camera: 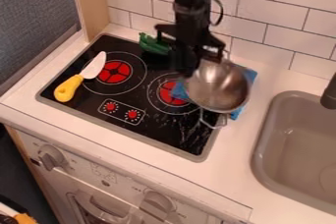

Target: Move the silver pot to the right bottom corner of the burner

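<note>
End effector (187, 68) at upper center, grip impossible to tell, meets the silver pot (218, 88), which wants slow, level guiding to the stovetop's (164, 132) lower right corner.

No readable text or numbers on anything.

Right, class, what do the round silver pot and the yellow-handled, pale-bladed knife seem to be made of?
The pot looks like shiny metal, perhaps stainless steel, given its soft reflections. The knife looks like smooth plastic, its thick handle evenly yellow; the pale blade could be painted wood.
</note>
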`<state>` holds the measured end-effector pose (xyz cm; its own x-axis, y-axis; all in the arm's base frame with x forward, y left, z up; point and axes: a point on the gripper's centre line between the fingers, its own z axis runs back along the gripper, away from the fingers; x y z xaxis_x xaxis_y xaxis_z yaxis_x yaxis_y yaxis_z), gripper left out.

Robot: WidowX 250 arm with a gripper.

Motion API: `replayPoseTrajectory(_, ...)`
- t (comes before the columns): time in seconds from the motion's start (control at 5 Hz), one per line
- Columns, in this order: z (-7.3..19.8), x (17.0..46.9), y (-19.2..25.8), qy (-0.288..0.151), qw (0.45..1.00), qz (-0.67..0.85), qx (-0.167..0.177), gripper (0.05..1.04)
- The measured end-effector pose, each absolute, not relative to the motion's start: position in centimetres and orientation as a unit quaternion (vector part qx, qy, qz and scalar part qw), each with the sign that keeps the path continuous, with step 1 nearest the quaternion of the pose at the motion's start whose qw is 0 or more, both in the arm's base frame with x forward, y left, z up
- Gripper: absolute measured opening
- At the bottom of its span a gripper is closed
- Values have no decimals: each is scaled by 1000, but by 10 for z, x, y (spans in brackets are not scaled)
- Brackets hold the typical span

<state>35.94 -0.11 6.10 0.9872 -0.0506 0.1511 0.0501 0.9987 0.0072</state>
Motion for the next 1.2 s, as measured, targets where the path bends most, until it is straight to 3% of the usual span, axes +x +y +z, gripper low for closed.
replayPoseTrajectory(0.2,90,346,15,-98,995,-19,-13,60)
replayPoseTrajectory(0.4,87,317,41,-70,997,-16,-13,58)
replayPoseTrajectory(0.8,44,275,61,5,1000,-25,-12,58)
replayPoseTrajectory(1.2,28,257,57,36,998,-39,-20,78)
